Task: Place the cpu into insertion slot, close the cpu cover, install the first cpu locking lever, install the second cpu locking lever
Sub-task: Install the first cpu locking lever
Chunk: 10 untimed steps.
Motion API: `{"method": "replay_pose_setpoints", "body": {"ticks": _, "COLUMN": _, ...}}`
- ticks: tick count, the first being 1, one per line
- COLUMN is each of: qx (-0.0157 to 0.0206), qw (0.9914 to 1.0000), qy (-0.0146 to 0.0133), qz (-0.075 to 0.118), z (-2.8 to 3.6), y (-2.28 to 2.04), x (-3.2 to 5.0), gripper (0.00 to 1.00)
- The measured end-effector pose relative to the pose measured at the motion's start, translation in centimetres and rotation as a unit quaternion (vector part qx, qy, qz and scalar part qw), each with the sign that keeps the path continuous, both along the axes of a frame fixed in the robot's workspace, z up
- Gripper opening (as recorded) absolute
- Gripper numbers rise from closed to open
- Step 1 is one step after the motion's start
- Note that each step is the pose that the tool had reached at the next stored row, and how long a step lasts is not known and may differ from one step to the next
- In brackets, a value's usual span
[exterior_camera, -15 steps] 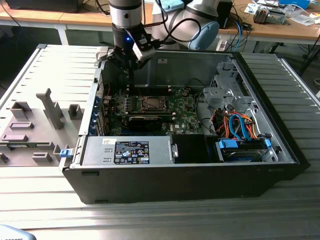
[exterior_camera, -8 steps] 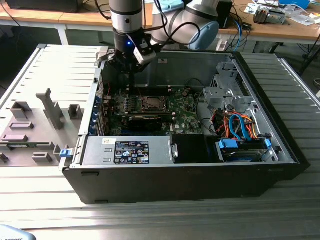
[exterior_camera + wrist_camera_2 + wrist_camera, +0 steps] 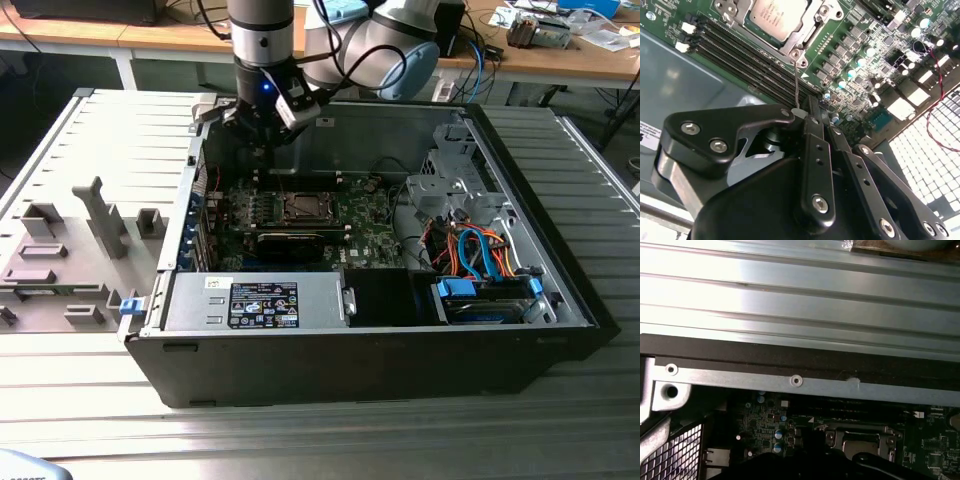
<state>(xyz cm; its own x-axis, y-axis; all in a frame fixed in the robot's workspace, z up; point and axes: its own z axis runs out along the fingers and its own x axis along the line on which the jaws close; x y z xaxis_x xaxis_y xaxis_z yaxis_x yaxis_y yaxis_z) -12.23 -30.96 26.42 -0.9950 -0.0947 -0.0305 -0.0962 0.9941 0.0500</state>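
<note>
Shut end effector (image 3: 807, 114) above flat-lying cpu (image 3: 776, 15).

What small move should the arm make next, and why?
Probably ease the end effector down, swinging the thin wire locking lever flat: it stands raised beside the silvery square cpu, already under its metal frame cover.

One open computer case (image 3: 400, 350) holds one green motherboard (image 3: 350, 215) with one cpu (image 3: 777, 15) seated under one cpu cover (image 3: 805, 37). Four memory slots (image 3: 755, 60) run beside it (all dark). One gripper (image 3: 812, 122) hangs above.
</note>
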Motion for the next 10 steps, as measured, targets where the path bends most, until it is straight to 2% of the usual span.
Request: {"method": "replay_pose_setpoints", "body": {"ticks": 10, "qx": 0.0000, "qw": 1.00000, "qy": 0.0000, "qz": 0.000, "z": -0.10, "y": 0.00, "x": 0.23, "gripper": 0.11}}
